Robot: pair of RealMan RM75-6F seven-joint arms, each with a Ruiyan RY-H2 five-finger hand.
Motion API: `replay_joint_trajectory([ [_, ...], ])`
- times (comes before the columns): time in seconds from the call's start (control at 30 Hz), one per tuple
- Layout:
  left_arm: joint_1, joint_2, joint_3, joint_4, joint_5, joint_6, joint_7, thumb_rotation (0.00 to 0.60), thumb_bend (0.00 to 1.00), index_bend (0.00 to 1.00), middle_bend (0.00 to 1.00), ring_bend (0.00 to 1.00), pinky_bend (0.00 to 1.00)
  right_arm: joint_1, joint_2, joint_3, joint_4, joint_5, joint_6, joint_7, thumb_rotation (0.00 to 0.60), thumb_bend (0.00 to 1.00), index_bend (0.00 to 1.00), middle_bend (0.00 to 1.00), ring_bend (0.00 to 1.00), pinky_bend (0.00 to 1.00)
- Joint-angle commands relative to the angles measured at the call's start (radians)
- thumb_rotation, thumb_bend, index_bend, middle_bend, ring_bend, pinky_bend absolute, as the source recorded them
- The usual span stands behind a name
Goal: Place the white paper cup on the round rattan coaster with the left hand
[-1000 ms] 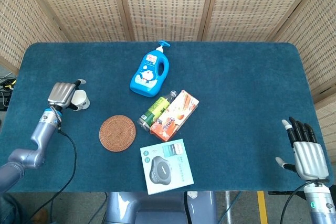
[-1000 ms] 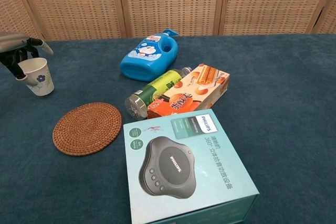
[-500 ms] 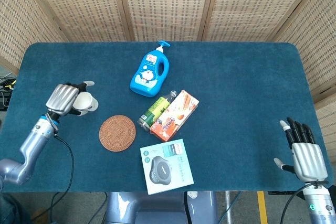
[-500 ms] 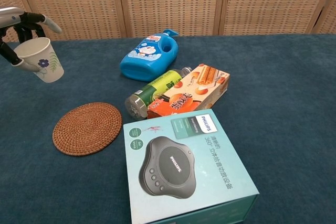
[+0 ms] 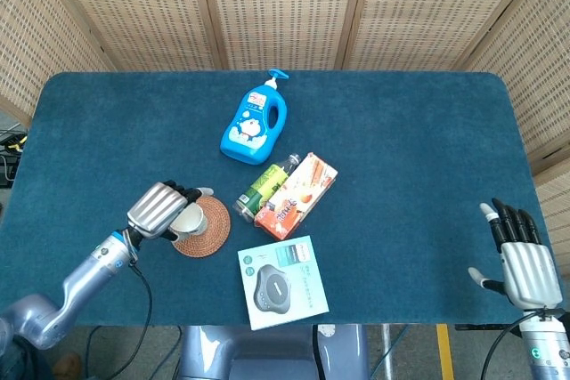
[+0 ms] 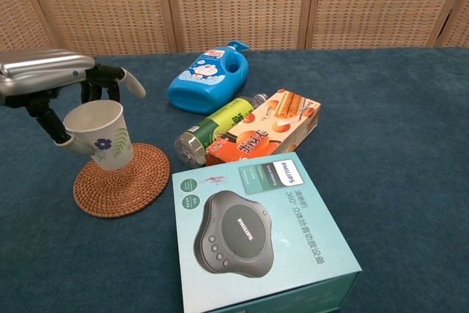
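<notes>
While the white paper cup (image 6: 101, 134) is hanging tilted over the round rattan coaster (image 6: 122, 179), the left hand (image 6: 51, 93) is gripping it from above and behind, fingers wrapped round its upper wall near the rim, so the base is left free to land on the mat. Its bottom edge is sitting over the coaster's twelve o'clock part, and I cannot tell whether it is touching the weave or hovering just above it; to my eye the cup needs levelling and easing toward the centre before the fingers let go. It is a plain tapered cup with a small dark blue flower printed on its side and its open mouth leaning toward the arm. From the head view the hand (image 5: 162, 211) is covering most of the cup (image 5: 189, 222), which is lying over the coaster's (image 5: 207, 231) nine o'clock edge. At roughly three o'clock of the coaster, a green bottle (image 6: 218, 125) and an orange snack box (image 6: 265, 127) are lying side by side, near enough that a wide swing could knock them. Nearer the front edge a teal Philips speaker box (image 6: 258, 233) is resting, and a blue soap bottle (image 6: 208, 75) is lying farther back. Over by the table's (image 5: 419, 131) near right corner the right hand (image 5: 520, 260) is idling, fingers spread and holding nothing.
</notes>
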Motion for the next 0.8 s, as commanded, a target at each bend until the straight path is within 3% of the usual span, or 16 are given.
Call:
replay_joint_trajectory([
  [0.03, -0.014, -0.04, 0.002, 0.006, -0.048, -0.031, 0.079, 0.6, 0.0, 0.22, 0.44, 0.48, 0.42, 0.0, 0.002, 0.001, 0.002, 0.002, 0.0, 0.006, 0.6, 0.0, 0.05, 0.0, 0.0, 0.0],
  [0.63, -0.032, -0.107, 0.003, 0.031, -0.192, -0.052, 0.257, 0.6, 0.0, 0.22, 0.43, 0.47, 0.39, 0.0, 0.005, 0.0, 0.002, 0.001, -0.002, 0.009, 0.6, 0.0, 0.07, 0.0, 0.0, 0.0],
  [0.8, -0.034, -0.115, 0.009, 0.038, -0.201, -0.049, 0.274, 0.6, 0.0, 0.22, 0.4, 0.4, 0.36, -0.001, 0.006, 0.0, 0.001, 0.001, 0.001, 0.008, 0.6, 0.0, 0.08, 0.0, 0.0, 0.0],
])
